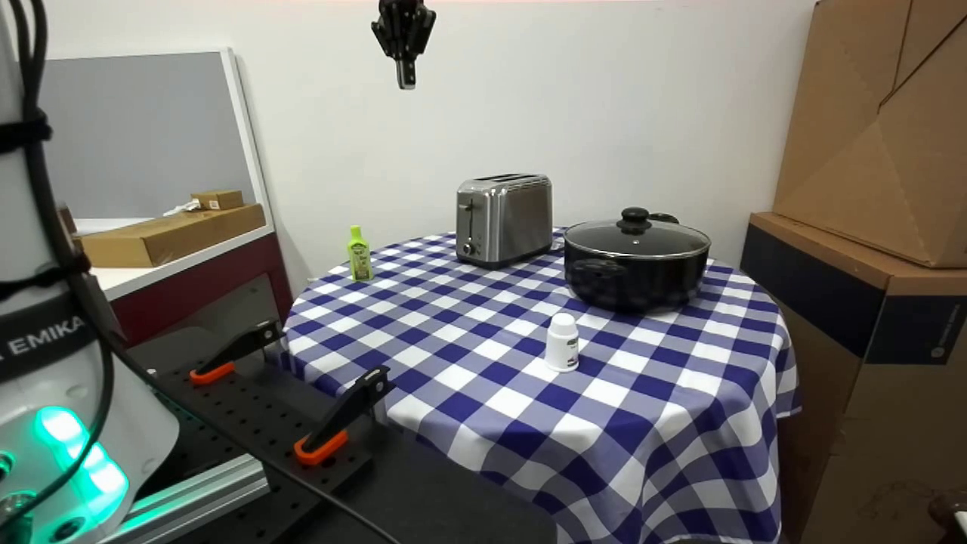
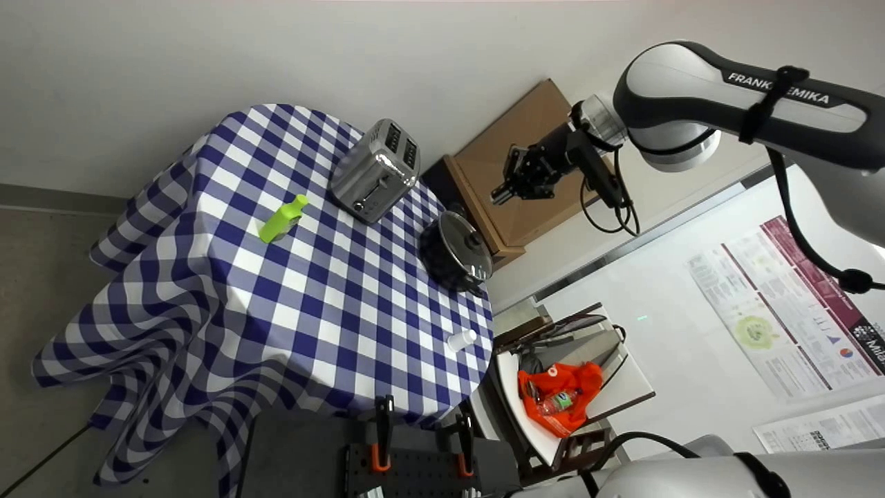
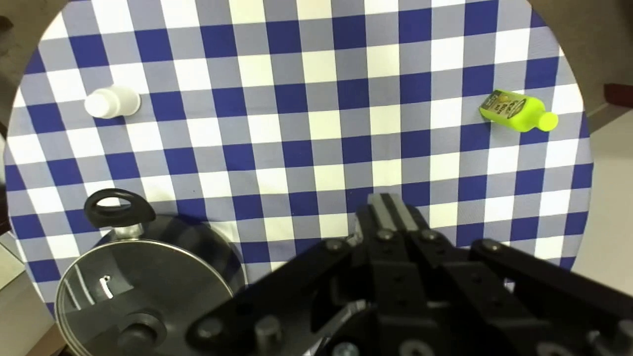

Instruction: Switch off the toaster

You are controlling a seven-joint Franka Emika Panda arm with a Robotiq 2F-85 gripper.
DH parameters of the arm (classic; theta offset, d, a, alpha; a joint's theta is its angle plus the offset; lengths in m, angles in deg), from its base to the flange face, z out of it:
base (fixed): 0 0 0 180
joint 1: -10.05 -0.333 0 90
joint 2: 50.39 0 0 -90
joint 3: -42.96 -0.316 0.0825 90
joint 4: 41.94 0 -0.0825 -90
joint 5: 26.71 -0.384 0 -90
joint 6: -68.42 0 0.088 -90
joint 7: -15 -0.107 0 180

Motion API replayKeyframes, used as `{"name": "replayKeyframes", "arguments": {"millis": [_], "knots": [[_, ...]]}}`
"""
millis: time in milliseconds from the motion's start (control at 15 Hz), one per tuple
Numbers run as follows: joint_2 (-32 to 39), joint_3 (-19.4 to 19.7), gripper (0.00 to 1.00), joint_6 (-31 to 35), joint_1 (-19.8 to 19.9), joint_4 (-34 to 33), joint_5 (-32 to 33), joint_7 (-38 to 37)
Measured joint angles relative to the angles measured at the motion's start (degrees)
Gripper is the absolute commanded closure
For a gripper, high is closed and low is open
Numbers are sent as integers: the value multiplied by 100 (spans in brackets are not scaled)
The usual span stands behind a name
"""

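The silver two-slot toaster is placed on the cloth-covered tabletop, near the lidded black pot. The claw is clenched and is positioned well above the tabletop.

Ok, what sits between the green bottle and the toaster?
Only checkered tablecloth lies between the green bottle and the toaster; both exterior views show it.

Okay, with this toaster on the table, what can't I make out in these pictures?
Toaster: in the wrist view, mostly hidden behind the hand.
Toaster's dial: markings too small to read in both exterior views.
Pot: in the wrist view, cut off by the bottom edge.
White bottle: in an exterior view, its print is too small to read.
Arm: in an exterior view, cut off by the right edge.
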Motion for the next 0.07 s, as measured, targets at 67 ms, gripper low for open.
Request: {"name": "replayKeyframes", "arguments": {"millis": [67], "knots": [[-52, 0, 99, -2, 16, 46, -19, 0]]}}
